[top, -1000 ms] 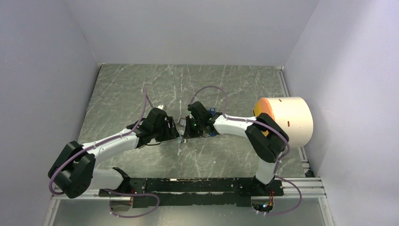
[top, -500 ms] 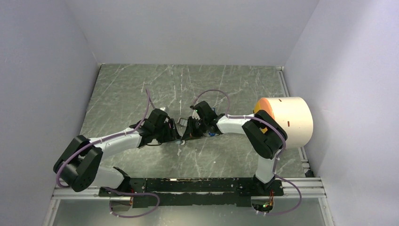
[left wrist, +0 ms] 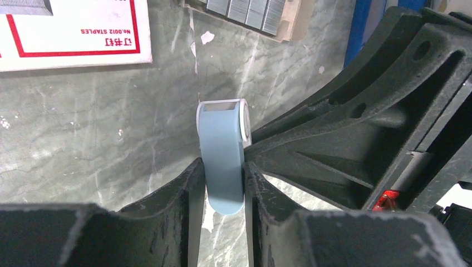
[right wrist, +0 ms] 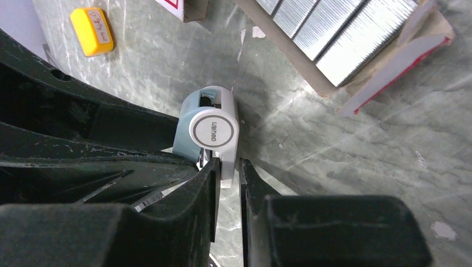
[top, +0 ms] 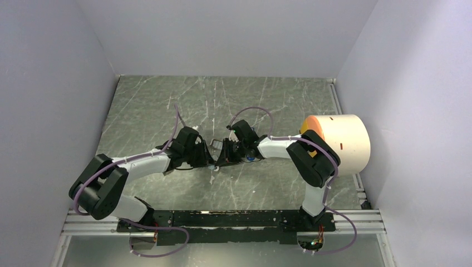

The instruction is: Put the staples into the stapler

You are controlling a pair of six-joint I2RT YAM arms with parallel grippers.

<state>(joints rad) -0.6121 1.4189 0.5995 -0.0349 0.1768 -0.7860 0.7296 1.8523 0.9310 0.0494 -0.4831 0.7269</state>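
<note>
You have one pale blue and white stapler [left wrist: 221, 139], pinched from both sides near the middle of the table [left wrist: 100, 128]. Your left gripper [left wrist: 222, 169] clamps its blue body and your right gripper [right wrist: 228, 167] is closed on its white end. Beyond them lie one red-and-white box [left wrist: 72, 28], one tray [right wrist: 311, 72] with four blocks of staples [right wrist: 334, 28] visible, and one orange-yellow block [right wrist: 93, 31].
</note>
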